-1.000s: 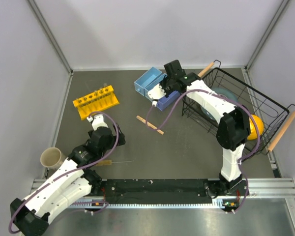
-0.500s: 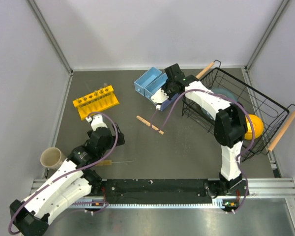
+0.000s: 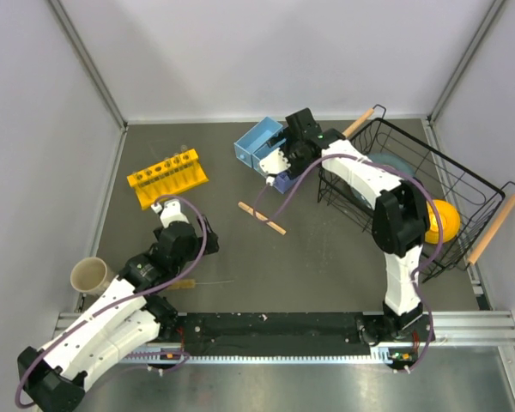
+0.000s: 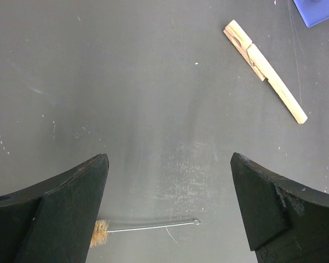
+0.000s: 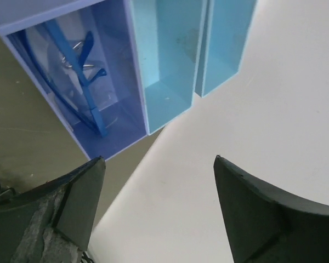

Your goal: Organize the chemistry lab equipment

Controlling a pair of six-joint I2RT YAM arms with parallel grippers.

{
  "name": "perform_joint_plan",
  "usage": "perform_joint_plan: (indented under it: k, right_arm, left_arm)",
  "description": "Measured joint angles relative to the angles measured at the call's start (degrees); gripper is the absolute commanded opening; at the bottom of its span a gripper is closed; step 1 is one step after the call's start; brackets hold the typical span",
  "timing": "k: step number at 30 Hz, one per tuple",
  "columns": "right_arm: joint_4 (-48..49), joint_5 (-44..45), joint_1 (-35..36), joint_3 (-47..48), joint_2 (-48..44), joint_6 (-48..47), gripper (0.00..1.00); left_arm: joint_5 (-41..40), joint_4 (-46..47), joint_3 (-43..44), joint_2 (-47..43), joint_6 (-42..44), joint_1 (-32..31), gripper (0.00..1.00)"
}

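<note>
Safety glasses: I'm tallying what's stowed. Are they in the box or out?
In. The right wrist view shows the glasses lying inside the darker blue compartment, apart from the open right gripper.

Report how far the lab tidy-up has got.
Done: the safety glasses lie in the darker compartment of the blue box. In hand: nothing; the right tool stands open above that box, the left tool open over the brush. Left: brush and wooden stick lie loose on the table.

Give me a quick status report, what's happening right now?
Left jaws open, empty, over wire-handled tan bristle brush. Right jaws open above blue-framed clear safety glasses in purple-blue plastic bin. Nothing blocking either.
</note>
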Motion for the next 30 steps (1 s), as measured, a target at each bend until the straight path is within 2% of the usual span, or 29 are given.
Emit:
perform_joint_plan:
  k: [1, 5, 8, 11, 13, 17, 22, 30]
  right_arm:
    - [0.1, -0.1, 0.2, 0.3, -0.2, 1.7, 0.99]
    - [0.1, -0.9, 2.1, -0.2, -4.5, 13.1, 0.99]
    - [0.1, -3.2, 4.7, -1.3, -9.3, 29.2, 0.98]
    - [-1.9, -11.2, 6.3, -1.4, -12.6, 48.0, 0.88]
    - [-3.8, -19.4, 6.6, -1.7, -13.0, 59.6, 0.81]
    - [-6.4, -31.1, 6.7, -3.4, -9.6, 75.5, 0.79]
    - [-6.6, -31.6, 6.9, -3.5, -0.9, 86.3, 0.78]
    - [-6.0, -19.4, 8.8, -3.2, 6.2, 90.8, 0.68]
  left_arm:
    - [0.2, 0.0, 0.0, 0.2, 0.0, 0.0, 0.99]
    - [1.2, -0.1, 0.1, -0.3, 0.0, 0.0, 0.99]
    - [1.4, -0.2, 0.7, -1.9, -0.1, 0.0, 0.99]
    - [1.5, -0.6, 1.6, -4.3, -0.1, 0.1, 0.99]
    - [1.6, -1.5, 2.1, -5.9, -0.3, 0.1, 0.99]
    - [1.6, -4.2, 2.5, -8.5, -1.4, 0.1, 0.99]
    - [1.6, -7.7, 2.5, -11.0, -2.9, 0.2, 0.99]
    - [1.1, -10.1, 2.5, -12.9, -4.0, 0.3, 0.99]
